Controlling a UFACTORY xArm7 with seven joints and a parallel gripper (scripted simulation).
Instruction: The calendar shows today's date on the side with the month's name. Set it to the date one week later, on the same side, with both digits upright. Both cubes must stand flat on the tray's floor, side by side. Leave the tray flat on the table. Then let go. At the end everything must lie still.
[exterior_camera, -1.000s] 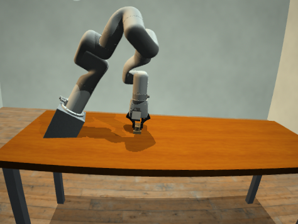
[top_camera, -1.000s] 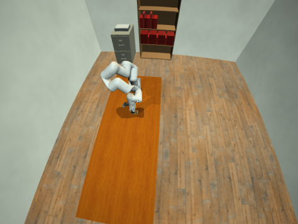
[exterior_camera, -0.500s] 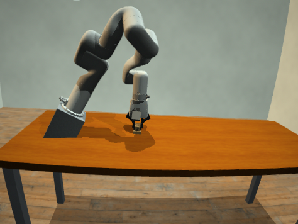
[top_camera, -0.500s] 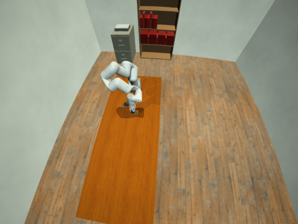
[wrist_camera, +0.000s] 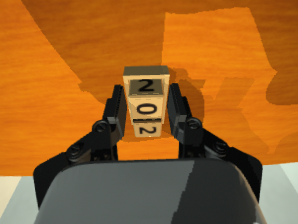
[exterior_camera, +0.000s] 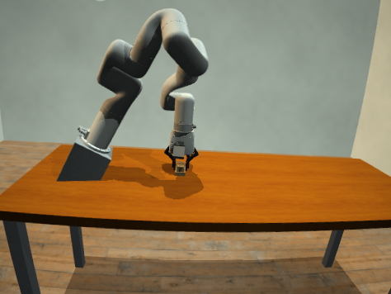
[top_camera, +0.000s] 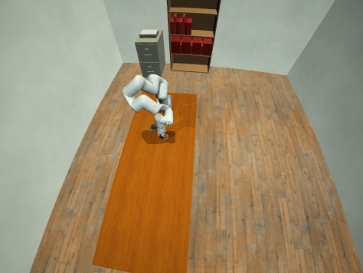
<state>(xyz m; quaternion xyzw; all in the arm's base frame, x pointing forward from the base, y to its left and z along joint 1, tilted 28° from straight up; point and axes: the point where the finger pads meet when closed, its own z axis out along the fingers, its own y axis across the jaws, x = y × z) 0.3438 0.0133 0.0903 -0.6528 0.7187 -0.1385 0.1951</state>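
Fingers of your gripper [wrist_camera: 145,114] stand apart on either side of the cube [wrist_camera: 146,109], and in the wrist view you can see a thin gap between each pad and the cube's side, so the gripper is open and holds nothing. Looking down that view, you read a 2 nearest you, then a 0 on the pale face between the fingers, then another 2 on a shadowed face farther off. Whether those faces belong to one cube or two, and where the tray's rim runs, you cannot tell from here.

Beyond the block, the orange table [wrist_camera: 60,100] carries the arm's dark shadow.

From the exterior view you see the gripper [exterior_camera: 181,162] pointing straight down over the small tan calendar [exterior_camera: 180,168], which sits on the table [exterior_camera: 268,190] just right of the arm's grey base [exterior_camera: 84,163].

Farther back, the top view shows a grey filing cabinet [top_camera: 150,54] and a bookshelf [top_camera: 194,11] with red books against the wall.
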